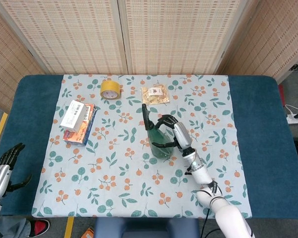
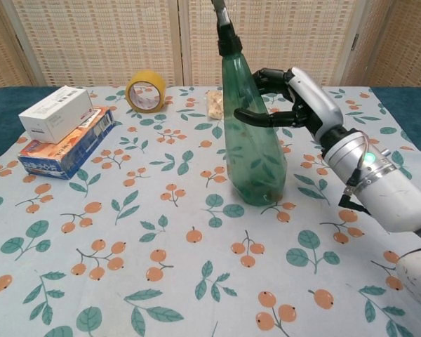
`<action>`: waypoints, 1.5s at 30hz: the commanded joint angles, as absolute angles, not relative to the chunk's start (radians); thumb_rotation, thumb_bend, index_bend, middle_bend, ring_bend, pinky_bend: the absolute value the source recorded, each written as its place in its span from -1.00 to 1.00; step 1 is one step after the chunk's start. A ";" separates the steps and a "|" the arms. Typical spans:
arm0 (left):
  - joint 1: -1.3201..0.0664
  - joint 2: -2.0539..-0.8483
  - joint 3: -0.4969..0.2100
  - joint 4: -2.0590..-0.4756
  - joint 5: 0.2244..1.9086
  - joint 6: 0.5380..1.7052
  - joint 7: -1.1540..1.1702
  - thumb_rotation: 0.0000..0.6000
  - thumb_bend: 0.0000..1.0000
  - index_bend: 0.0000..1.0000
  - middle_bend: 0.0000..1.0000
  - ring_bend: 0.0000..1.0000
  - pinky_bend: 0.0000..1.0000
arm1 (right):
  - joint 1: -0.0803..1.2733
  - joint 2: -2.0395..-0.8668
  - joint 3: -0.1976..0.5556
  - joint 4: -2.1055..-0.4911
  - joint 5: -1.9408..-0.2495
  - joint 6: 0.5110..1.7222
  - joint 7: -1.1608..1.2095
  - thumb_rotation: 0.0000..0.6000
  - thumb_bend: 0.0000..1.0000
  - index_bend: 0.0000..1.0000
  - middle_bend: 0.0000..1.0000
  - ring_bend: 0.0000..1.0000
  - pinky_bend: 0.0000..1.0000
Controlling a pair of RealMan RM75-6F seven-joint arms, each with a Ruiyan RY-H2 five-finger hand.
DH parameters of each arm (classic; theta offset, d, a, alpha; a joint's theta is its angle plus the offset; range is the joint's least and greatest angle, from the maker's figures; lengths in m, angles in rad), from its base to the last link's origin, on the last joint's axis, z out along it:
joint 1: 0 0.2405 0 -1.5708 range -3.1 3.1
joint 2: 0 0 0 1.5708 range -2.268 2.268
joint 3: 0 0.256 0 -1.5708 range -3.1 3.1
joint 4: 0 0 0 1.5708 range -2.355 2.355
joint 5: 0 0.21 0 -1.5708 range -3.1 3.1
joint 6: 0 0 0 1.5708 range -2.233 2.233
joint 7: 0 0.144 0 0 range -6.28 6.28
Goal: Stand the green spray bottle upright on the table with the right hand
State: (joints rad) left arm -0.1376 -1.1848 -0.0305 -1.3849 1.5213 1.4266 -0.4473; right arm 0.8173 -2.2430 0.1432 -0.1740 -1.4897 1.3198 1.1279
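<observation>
My right hand is wrapped around the upper body of the green spray bottle, thumb across its front face and fingers curled behind, so the bottle is firmly in my hold. It stands near the middle of the floral cloth that covers the bench, base down and, as far as I can judge, touching the cloth, with the nozzle end leaning slightly to my left.

The bottle looks like thin, clear green plastic and appears nearly empty, so I expect it to be light and a little springy under pressure, easy to dent if I squeeze hard. It is wide at the bottom and narrows towards the neck, which should let it stand well once the base sits flat. The smooth wall may slip, so holding at the taper just above the widest part, where my fingers are now, seems the best place.

My left hand hangs off the near left edge of the bench, holding nothing, fingers loosely apart.

Counting what lies on the cloth: one spray bottle, one roll of yellow tape, one small snack packet, and two boxes, a white box stacked on a blue box.
</observation>
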 commanded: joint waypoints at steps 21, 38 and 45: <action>-0.136 -1.181 -0.025 -1.392 1.538 1.444 -0.469 1.00 -0.40 -1.00 -1.00 -1.00 -0.88 | 0.733 -2.191 0.126 -0.259 -1.497 1.383 1.038 1.00 -1.00 -0.01 0.05 -0.55 -0.58; -0.131 -1.178 -0.020 -1.397 1.553 1.465 -0.478 1.00 -0.40 -1.00 -1.00 -1.00 -0.89 | 0.691 -2.101 0.080 -0.374 -1.537 1.365 0.973 1.00 -1.00 -0.78 -0.41 -0.90 -0.64; -0.130 -1.178 -0.019 -1.401 1.565 1.479 -0.481 1.00 -0.40 -1.00 -1.00 -1.00 -0.89 | 0.676 -2.009 0.058 -0.489 -1.557 1.352 0.907 1.00 -1.00 -1.00 -0.70 -1.00 -0.86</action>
State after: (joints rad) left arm -0.1304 -1.1784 -0.0192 -1.4011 1.5646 1.4790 -0.4806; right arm 0.6823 -2.0376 0.0668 -0.4553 -1.5491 1.3559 0.9301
